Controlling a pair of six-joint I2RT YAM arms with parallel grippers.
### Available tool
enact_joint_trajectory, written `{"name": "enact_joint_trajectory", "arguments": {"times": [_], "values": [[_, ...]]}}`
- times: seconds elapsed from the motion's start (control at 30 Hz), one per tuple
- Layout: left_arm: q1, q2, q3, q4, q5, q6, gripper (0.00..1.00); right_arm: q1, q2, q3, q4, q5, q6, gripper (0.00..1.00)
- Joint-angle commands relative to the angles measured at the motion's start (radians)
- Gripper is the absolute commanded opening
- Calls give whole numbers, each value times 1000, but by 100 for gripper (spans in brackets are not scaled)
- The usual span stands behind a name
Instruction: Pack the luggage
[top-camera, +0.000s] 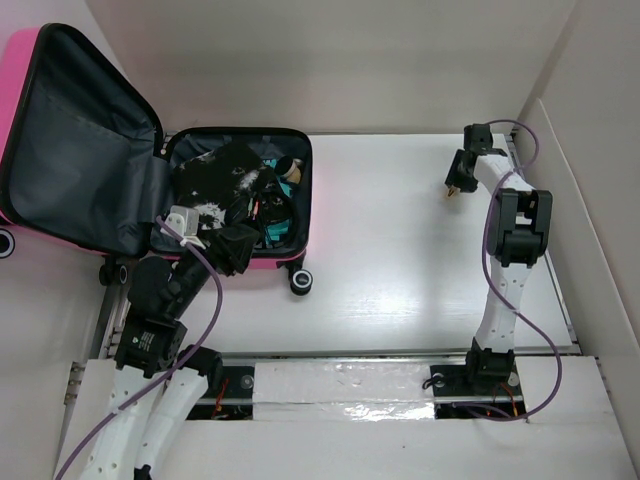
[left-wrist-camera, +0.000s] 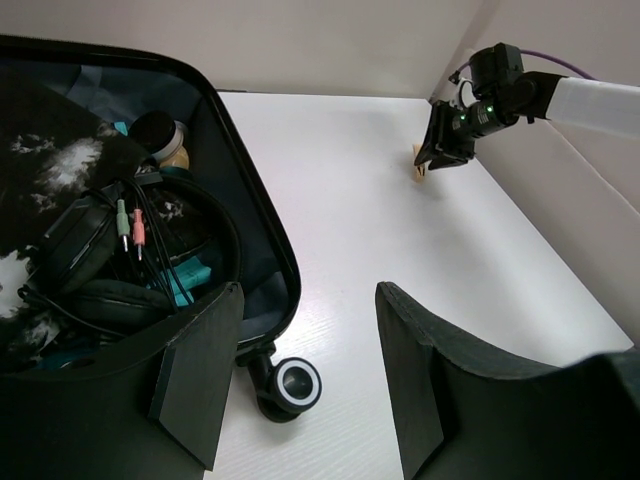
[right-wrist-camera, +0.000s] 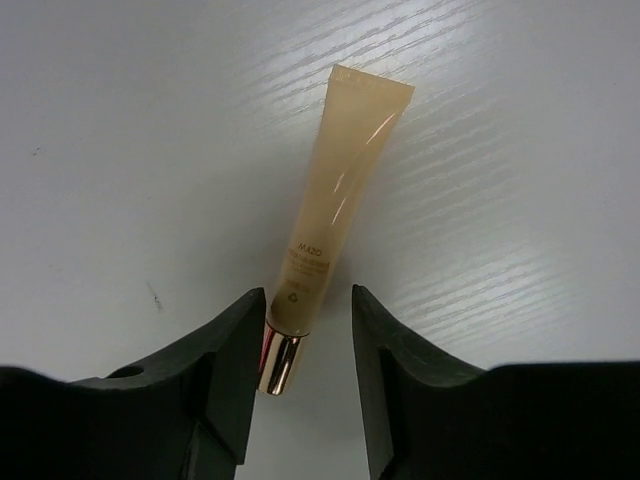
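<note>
**A:** Left gripper (left-wrist-camera: 310, 385): half open, holding nothing, one finger over the near rim of the luggage (top-camera: 15, 110).

**B:** Luggage, where and what?

**A:** Left side of the top view, lying open on the table (top-camera: 400, 260). Hot-pink hard shell, dark grey lining, black zipper edge. Lid tipped back toward the upper left corner. One black wheel (left-wrist-camera: 297, 385) with a pale hub sits bottom centre of the left wrist view.

**B:** Contents?

**A:** Black headphones (left-wrist-camera: 80, 250), a cable with pink and green plugs (left-wrist-camera: 137, 228), black-and-white fabric (left-wrist-camera: 50, 160), something teal (left-wrist-camera: 190, 275), and a beige bottle with a dark cap (left-wrist-camera: 160, 135).

**B:** Farther out?

**A:** Right gripper (right-wrist-camera: 305, 320), upper right of the top view. Its fingers are partly apart, either side of the gold cap end of a beige tube (right-wrist-camera: 335, 190) lying flat on the table. Not clamped, a gap shows on one side.

**B:** Any writing?

**A:** Small dark print low on the tube, too small to read.
</note>
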Motion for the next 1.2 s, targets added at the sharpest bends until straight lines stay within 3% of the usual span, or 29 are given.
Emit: {"name": "enact_joint_trajectory", "arguments": {"times": [0.0,0.13,0.33,0.6,0.83,0.97,1.17], "values": [[-13,-16,27,43,4,-4,53,9,6,36,-31,5,-19,43],[-13,-21,27,41,1,-2,53,19,5,36,-44,2,-17,40],[-13,-27,27,41,1,-4,53,28,0,28,-59,2,-31,47],[-13,-30,29,40,-5,-2,53,28,-9,16,-53,-7,-33,27],[-13,-21,29,40,-3,-2,53,28,-112,-47,4,-79,-16,25],[-13,-19,27,43,-3,-5,53,69,-215,-79,44,-195,-17,25],[-13,-7,26,43,-10,-4,52,245,-371,-157,172,-347,3,25]]}}
